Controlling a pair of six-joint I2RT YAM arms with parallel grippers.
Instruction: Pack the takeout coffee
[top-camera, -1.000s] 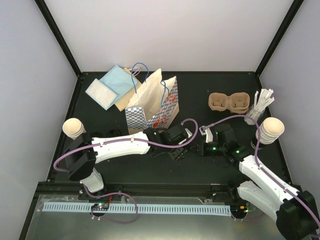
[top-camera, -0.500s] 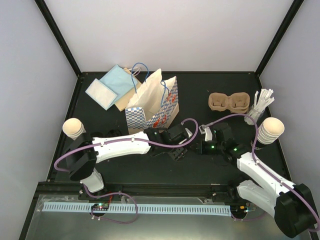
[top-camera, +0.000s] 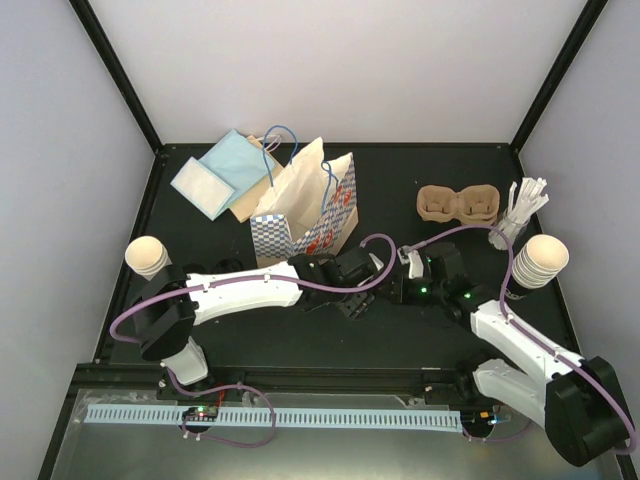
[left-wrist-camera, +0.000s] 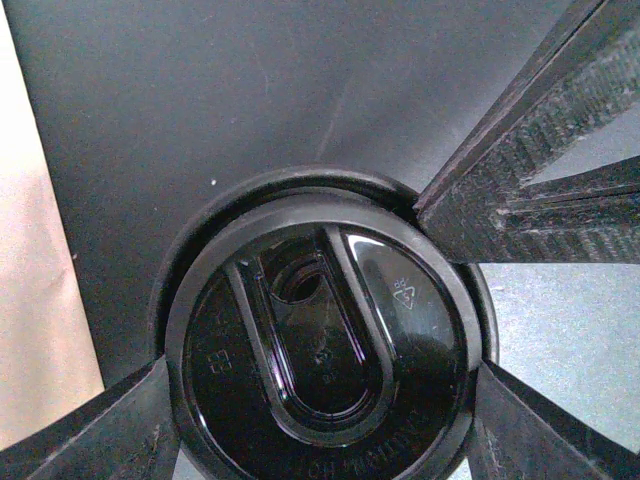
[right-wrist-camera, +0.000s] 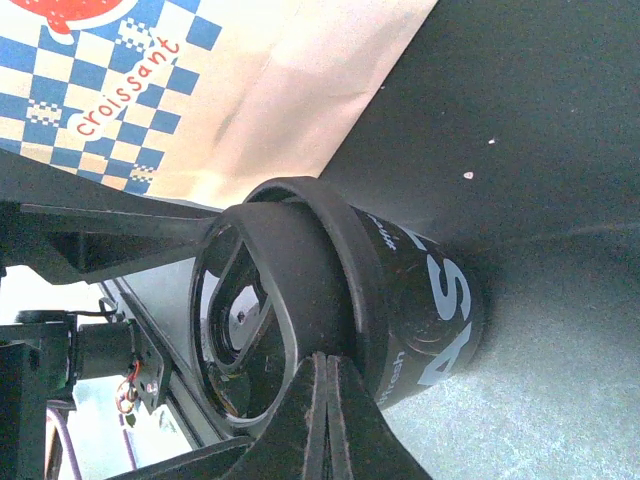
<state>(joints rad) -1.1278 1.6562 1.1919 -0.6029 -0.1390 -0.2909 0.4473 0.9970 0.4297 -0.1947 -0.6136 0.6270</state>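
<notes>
A black lid (left-wrist-camera: 325, 330) sits on the end of a black cylinder with white lettering (right-wrist-camera: 420, 300) that stands upright on the table. My left gripper (top-camera: 352, 300) is shut on the lid, one finger (left-wrist-camera: 95, 430) on each side of it. My right gripper (right-wrist-camera: 325, 365) is shut, and its tips touch the lid's rim (right-wrist-camera: 270, 300). In the top view it (top-camera: 395, 290) is close to the right of the left gripper. Stacks of cream-tan cups stand at the left (top-camera: 147, 256) and the right (top-camera: 543, 260). The brown two-hole tray (top-camera: 458, 204) lies at the back right.
The blue-checked paper bag (top-camera: 310, 210) stands just behind the grippers and shows in the right wrist view (right-wrist-camera: 200, 90). White stir sticks (top-camera: 522, 205) stand in a holder by the tray. Pale blue and white flat papers (top-camera: 215, 175) lie at the back left.
My right gripper has shifted only slightly, beside the left gripper and the lid. The left arm has barely moved.
</notes>
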